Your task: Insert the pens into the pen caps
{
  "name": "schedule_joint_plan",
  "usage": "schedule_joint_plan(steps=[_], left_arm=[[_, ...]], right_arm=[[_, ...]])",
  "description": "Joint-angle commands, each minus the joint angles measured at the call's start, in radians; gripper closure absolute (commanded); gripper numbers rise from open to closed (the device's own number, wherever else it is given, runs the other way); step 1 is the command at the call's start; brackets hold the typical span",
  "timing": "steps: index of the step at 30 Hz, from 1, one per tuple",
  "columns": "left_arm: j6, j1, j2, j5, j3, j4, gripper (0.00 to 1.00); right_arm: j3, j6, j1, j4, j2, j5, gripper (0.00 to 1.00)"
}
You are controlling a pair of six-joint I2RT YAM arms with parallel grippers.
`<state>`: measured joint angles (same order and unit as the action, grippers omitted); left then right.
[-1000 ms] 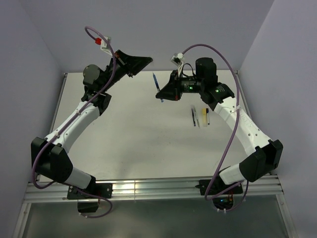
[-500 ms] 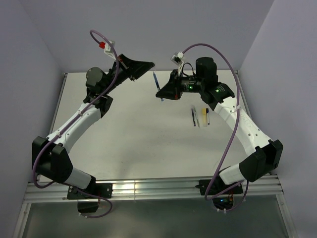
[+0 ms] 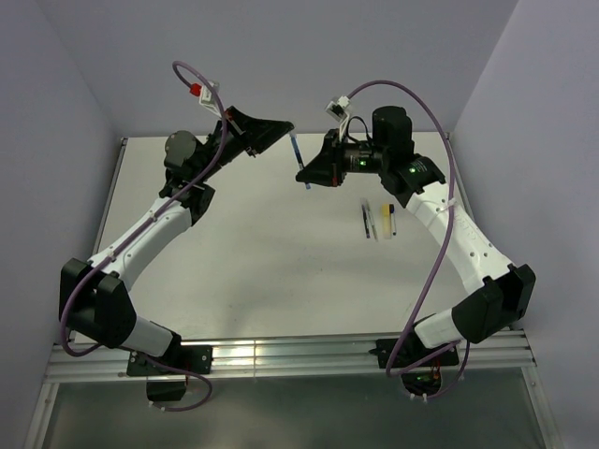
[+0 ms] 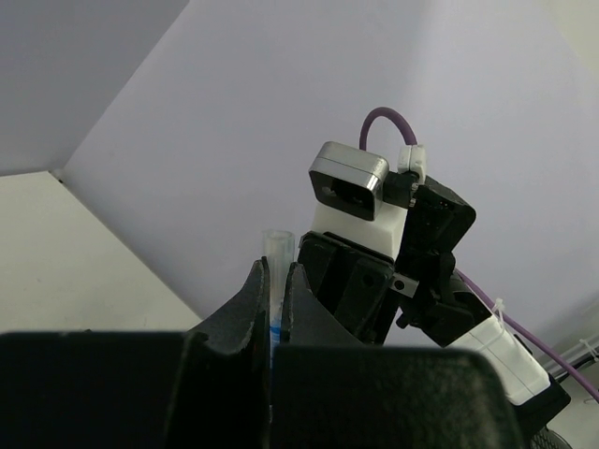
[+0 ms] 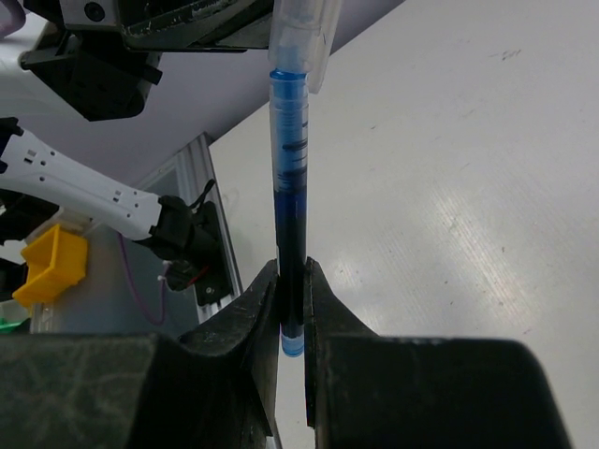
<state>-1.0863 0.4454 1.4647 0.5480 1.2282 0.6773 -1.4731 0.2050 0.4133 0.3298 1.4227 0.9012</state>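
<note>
Right wrist, blue pen (image 5: 289,234) tip inside clear cap (image 5: 307,42) rim — tabletop (image 5: 487,187) beside

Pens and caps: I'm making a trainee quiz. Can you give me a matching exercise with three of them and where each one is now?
Things:
1. blue pen
2. clear cap
3. yellow cap

Places:
a. lying on the table
b. clamped in the right tool
c. clamped in the left tool

Pairs: 1-b, 2-c, 3-a
</note>
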Motion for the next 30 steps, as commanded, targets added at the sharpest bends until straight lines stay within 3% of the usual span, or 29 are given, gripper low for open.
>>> schedule_joint_plan(steps=[1,10,18,23,24,25,30], left_arm=[[0.0,0.019,-0.046,0.007,-0.025,0.047,1.0],[-0.007,0.047,-0.021,-0.065,-0.012,0.064,1.0],[0.009,0.055,0.017,-0.06,0.045,0.067,1.0],[0.032,-0.008,0.016,-0.025,0.085,0.056,0.78],[0.037,-0.029,0.014,-0.017,0.089,0.059,0.73],[0.045,-0.039,0.014,-0.011,0.093,0.061,0.61],[0.072,-0.086,0.002,0.035,0.12,0.091,0.4]], right_arm=[[-0.049,0.04,-0.024,-0.084,-0.013,-0.005,1.0],[-0.096,0.256,-0.022,-0.313,0.048,0.024,1.0],[-0.13,0.206,-0.024,-0.314,0.065,0.008,1.0],[-0.072,0.093,-0.022,-0.258,0.027,-0.011,1.0],[-0.066,0.079,-0.024,-0.244,0.024,-0.022,1.0],[-0.055,0.047,-0.022,-0.233,0.018,-0.027,1.0],[-0.042,-0.025,-0.024,-0.181,0.015,-0.051,1.0]])
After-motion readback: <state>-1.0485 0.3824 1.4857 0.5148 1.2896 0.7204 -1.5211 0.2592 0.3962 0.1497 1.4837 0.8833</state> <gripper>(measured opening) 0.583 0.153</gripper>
